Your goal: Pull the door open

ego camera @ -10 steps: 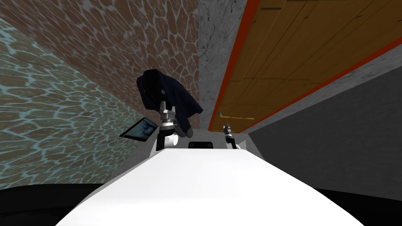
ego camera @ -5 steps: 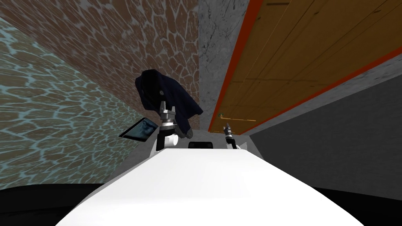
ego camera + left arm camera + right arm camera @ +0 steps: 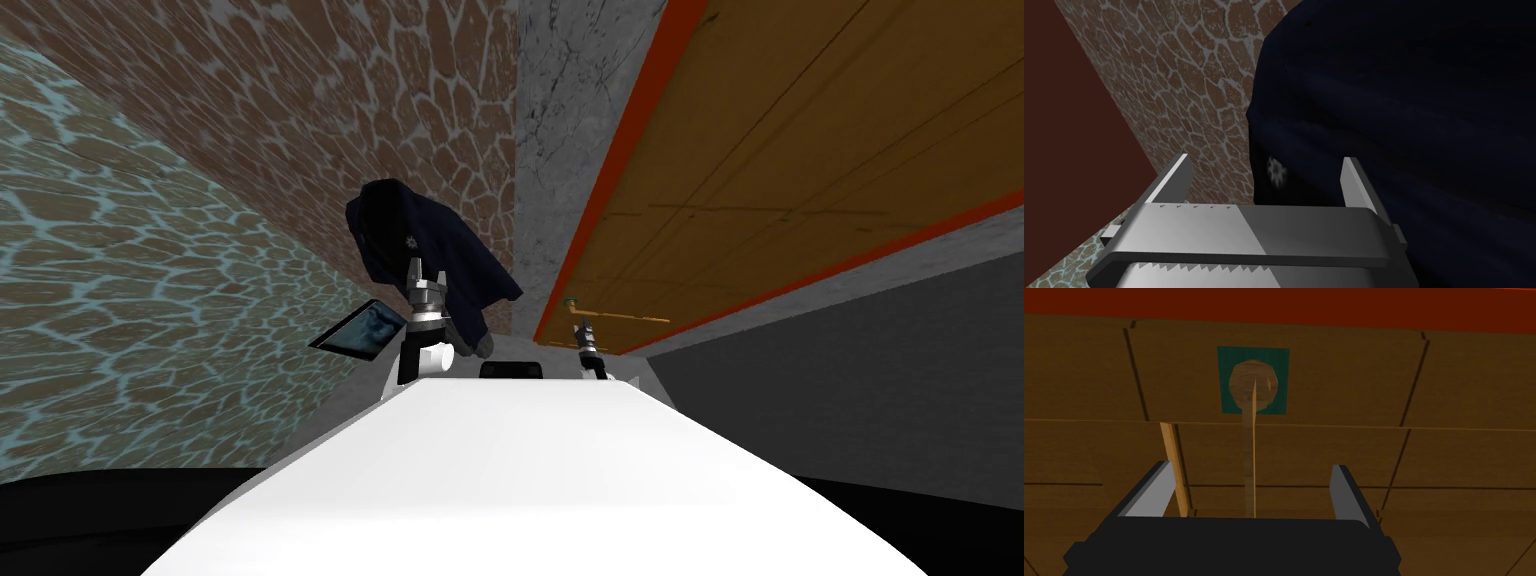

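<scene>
The door (image 3: 800,160) is orange-brown panelled wood in a red frame (image 3: 625,150), on the right in the head view. Its lever handle (image 3: 625,317) springs from a round hub on a green square plate (image 3: 1253,380). In the right wrist view the lever (image 3: 1249,458) runs from the hub straight towards my hand and passes between the fingers of my right gripper (image 3: 1249,488), which stands open around it without pressing it. In the head view the right gripper (image 3: 585,335) is just under the handle's hub end. My left gripper (image 3: 427,272) is open, raised before a dark coat.
A dark navy coat (image 3: 430,240) hangs on the brown stone wall (image 3: 300,120) left of the door, close to the left gripper (image 3: 1264,175). A dark framed panel (image 3: 360,330) leans below it. A grey marbled wall strip (image 3: 560,150) separates stone wall and door frame.
The whole head view has shifted, so I have moved nearer the door. My right gripper has come up to the handle, with the lever now between its fingers. The left arm has held still.
</scene>
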### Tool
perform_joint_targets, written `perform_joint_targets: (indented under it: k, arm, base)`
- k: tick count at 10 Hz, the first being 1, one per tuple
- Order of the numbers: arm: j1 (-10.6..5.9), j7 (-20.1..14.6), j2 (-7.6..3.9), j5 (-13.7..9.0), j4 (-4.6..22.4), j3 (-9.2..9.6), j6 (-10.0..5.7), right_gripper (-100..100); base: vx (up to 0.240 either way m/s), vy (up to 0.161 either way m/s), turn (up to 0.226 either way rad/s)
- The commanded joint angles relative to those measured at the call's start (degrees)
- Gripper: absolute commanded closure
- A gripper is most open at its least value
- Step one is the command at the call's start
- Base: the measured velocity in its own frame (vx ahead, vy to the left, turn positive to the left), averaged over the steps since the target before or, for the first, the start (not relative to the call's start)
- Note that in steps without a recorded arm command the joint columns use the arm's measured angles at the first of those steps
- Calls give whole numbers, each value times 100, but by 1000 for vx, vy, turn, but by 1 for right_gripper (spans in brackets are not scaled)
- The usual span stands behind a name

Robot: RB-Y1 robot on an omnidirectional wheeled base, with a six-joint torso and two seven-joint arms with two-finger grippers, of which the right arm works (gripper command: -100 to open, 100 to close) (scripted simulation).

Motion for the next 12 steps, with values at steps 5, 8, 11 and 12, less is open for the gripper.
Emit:
perform_joint_targets:
  k: [5, 8, 11, 12]
  arm:
    - [110, -227, -278, -168, 296, -235, -267, -100]
    - [146, -206, -259, -160, 193, -224, -203, 100]
    - [146, -206, -259, -160, 193, -224, -203, 100]
    - [146, -206, -259, -160, 193, -224, -203, 100]
  base:
    - [138, -20, 133]
    - [-28, -9, 18]
    - [-2, 1, -3]
    - [0, 0, 0]
